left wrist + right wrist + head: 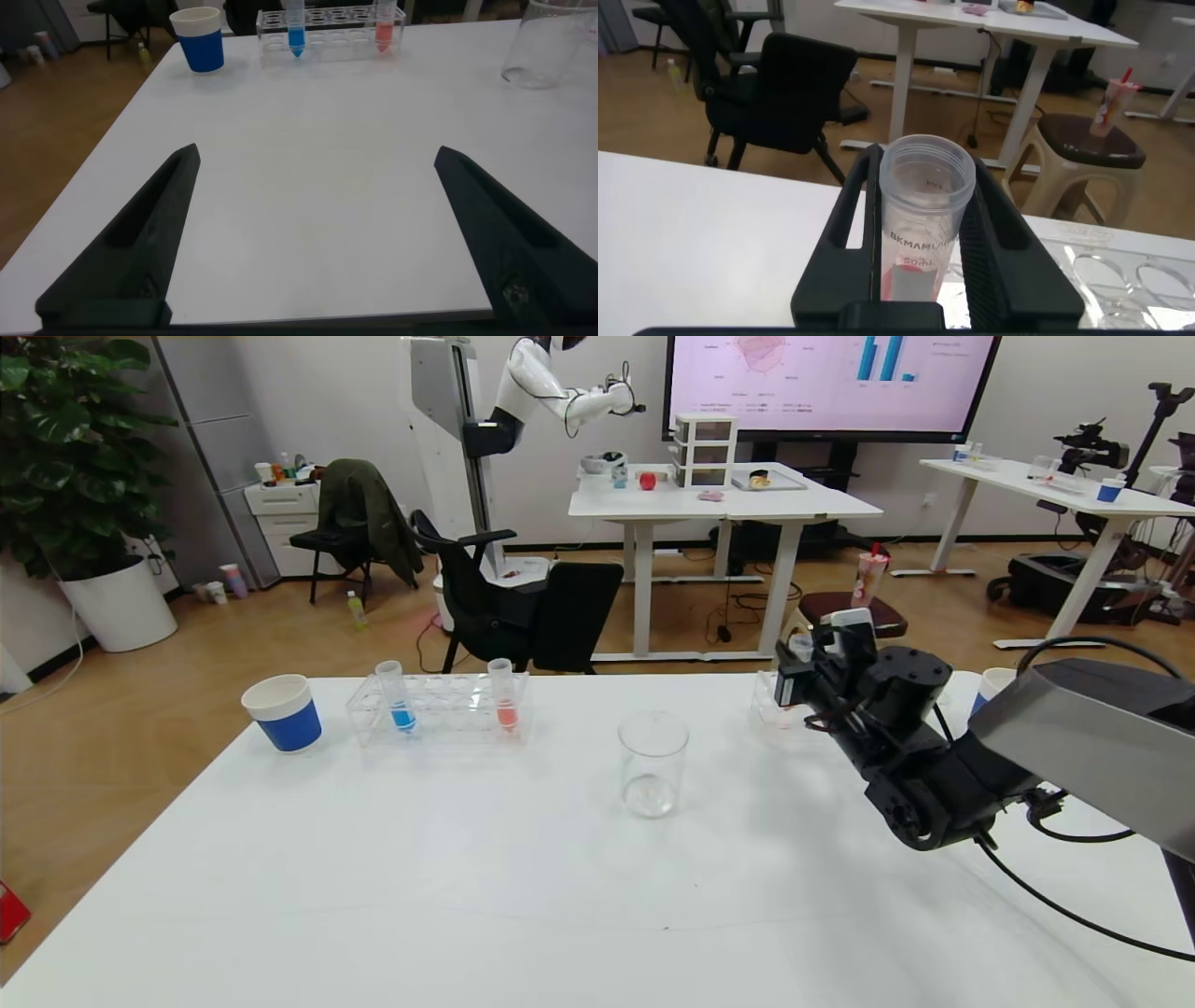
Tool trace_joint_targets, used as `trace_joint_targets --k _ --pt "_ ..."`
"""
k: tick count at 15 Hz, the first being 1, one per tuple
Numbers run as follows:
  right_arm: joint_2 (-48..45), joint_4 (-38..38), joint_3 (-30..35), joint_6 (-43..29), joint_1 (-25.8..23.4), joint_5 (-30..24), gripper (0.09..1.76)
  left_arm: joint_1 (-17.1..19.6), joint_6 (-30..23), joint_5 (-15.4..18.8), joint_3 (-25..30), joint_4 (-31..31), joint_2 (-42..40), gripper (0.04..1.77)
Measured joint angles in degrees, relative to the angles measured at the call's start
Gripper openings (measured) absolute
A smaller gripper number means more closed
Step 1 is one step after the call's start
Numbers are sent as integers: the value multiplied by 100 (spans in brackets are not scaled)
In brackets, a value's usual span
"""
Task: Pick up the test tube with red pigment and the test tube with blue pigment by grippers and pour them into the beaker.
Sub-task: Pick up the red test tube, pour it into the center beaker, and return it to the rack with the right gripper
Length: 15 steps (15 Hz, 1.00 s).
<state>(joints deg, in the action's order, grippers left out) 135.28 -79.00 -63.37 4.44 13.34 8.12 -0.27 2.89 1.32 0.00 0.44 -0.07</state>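
My right gripper is shut on the test tube with red pigment, a clear upright tube with red liquid low inside. It is at the table's far right, by a clear rack; the tube's lower end is hidden. The test tube with blue pigment stands in another clear rack at the far left. The empty glass beaker stands mid-table between the racks. My left gripper hangs open over bare table near the front left, out of the head view.
A paler salmon-orange tube shares the left rack. A blue paper cup stands left of that rack, and another behind my right arm. Chairs and desks lie beyond the table's far edge.
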Motion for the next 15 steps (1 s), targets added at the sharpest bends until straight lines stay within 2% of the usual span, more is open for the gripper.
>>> trace_joint_targets --k 4,8,11,15 --pt "-651 1117 -441 20 -4 -62 49 0 0 0 0 0 0 175" --pt "-945 1397 -640 33 -6 -269 49 0 -2 0 0 0 0 175" --pt "-1017 1287 -516 305 57 -1300 49 0 0 2 0 0 0 175" --pt "-1006 887 -377 1281 306 -2639 49 0 -2 0 0 0 0 175"
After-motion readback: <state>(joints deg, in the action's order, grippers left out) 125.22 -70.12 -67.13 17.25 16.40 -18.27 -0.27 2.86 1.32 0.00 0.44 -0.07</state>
